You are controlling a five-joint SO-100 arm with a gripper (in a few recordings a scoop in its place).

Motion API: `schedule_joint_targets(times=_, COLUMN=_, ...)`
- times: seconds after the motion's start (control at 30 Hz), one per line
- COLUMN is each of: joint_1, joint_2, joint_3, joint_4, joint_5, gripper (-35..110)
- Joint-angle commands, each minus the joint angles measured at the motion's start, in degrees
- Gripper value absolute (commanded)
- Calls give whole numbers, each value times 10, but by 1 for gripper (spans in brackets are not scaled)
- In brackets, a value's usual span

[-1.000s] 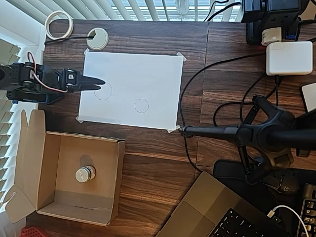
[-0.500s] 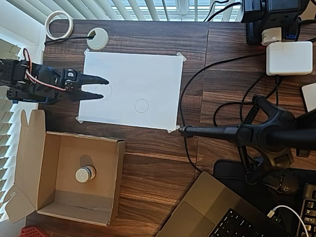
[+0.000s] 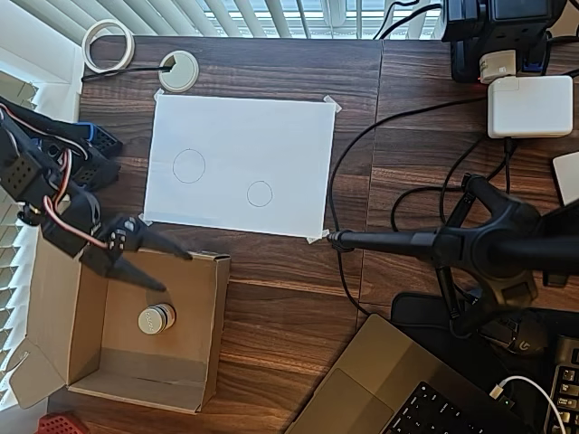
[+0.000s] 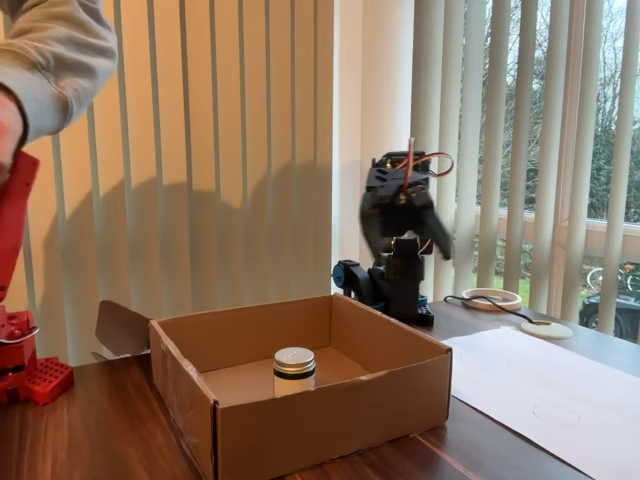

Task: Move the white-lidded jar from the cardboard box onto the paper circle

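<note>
Tool over the box, jar not yet taken

The tool [image 3: 167,271] is spread wide and empty above the box [image 3: 213,325] edge; the jar [image 3: 156,318] stands inside the box, untouched, and the circle [image 3: 260,193] on the paper is bare, so grasp, lift and placing remain.

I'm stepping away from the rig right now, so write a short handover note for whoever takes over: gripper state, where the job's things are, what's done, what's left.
Gripper: open, empty, above the cardboard box's paper-side wall, raised well clear of it in the fixed view.
White-lidded jar: upright on the box floor, untouched.
Paper circle: the smaller of two pencilled circles on the taped white sheet, nothing on it.
Done: nothing yet beyond the arm being positioned over the box.
Left: lower onto the jar, grip it, lift it over the box wall, set it on the smaller circle, release.
</note>
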Motion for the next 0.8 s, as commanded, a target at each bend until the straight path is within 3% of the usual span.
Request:
schedule_joint_targets(times=0.0, joint_1=62, joint_2=-86, joint_3=-88, joint_4=-31, joint_5=-58, gripper=38)
schedule_joint_targets(times=0.3, joint_1=121, joint_2=-272, joint_3=-187, joint_4=-45, joint_5=-140, gripper=41)
schedule_joint_targets(times=0.77, joint_1=176, joint_2=-339, joint_3=-200, joint_4=18, joint_5=-221, gripper=41)
